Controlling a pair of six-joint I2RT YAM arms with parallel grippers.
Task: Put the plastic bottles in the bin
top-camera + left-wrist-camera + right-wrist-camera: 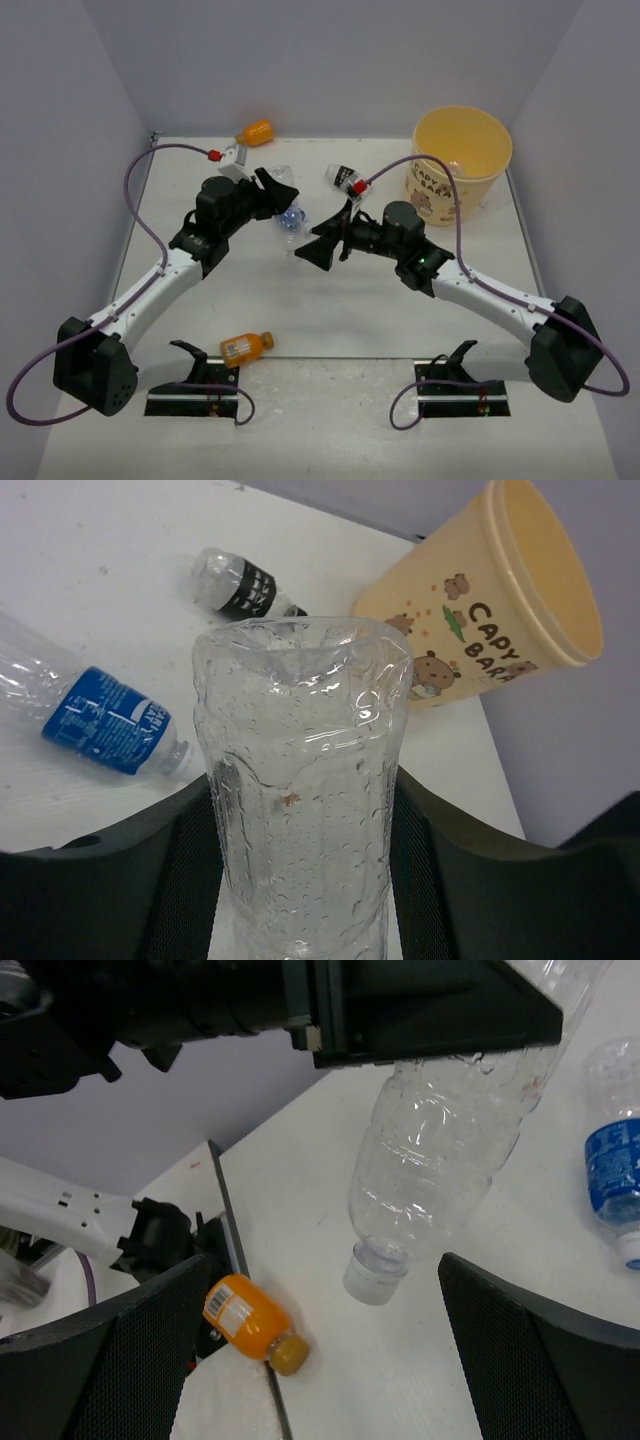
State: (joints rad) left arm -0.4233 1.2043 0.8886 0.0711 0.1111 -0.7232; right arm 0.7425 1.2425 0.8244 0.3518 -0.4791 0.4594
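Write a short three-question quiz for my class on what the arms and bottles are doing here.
1. True or false: the left tool grips a clear unlabelled bottle.
2. Which tool stands open and empty, left or right?
3. How many orange bottles lie on the table, outside the bin?
Key: 1 true; 2 the right tool; 3 two.
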